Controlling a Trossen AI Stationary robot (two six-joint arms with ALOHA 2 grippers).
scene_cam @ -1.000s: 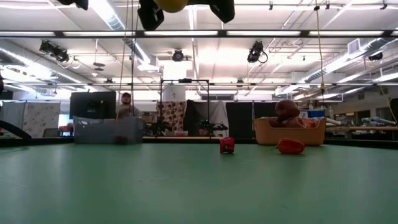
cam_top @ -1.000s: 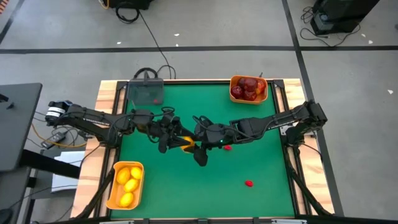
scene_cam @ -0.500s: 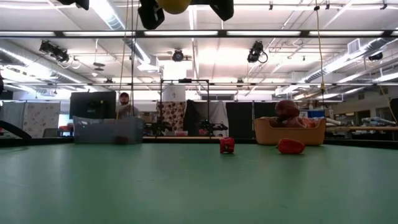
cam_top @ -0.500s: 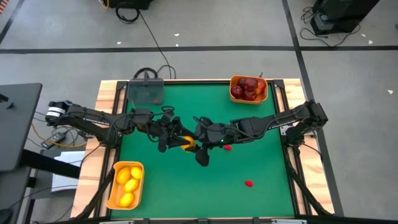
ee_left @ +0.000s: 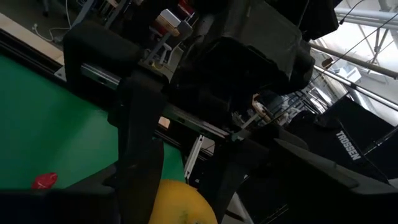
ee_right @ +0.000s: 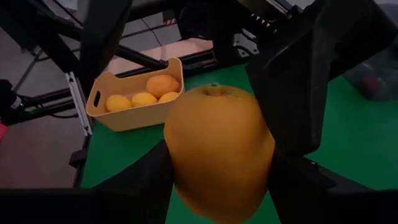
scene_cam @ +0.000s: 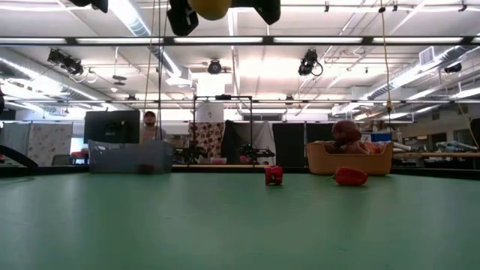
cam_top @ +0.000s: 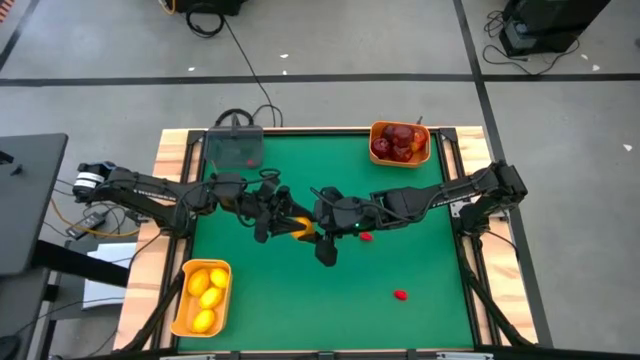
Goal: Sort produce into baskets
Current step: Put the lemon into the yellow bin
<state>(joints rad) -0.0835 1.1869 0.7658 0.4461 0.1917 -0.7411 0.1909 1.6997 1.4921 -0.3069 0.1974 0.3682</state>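
Note:
A round orange fruit hangs high over the middle of the green table, between my two grippers. My left gripper comes at it from the table's left and my right gripper from the right; both are shut on it. The fruit also shows in the low view, the left wrist view and the right wrist view. An orange bin at the near left holds yellow fruits. An orange bin at the far right holds dark red fruits. A grey tray stands at the far left. My left gripper has the fruit between its two fingers, which stand against the fruit's sides. The fingers come roughly level from the table's left. The fruit is lifted clear of the table. My right gripper pinches the fruit's lower half between its two fingers, one on each side. The fingers come slanting down from the table's right. The fruit's stem end points away from the gripper, and the fruit is clear of the table.
Two small red bits lie on the green mat, one right of centre and one nearer the front right; both show in the low view. A person stands in the room beyond the table.

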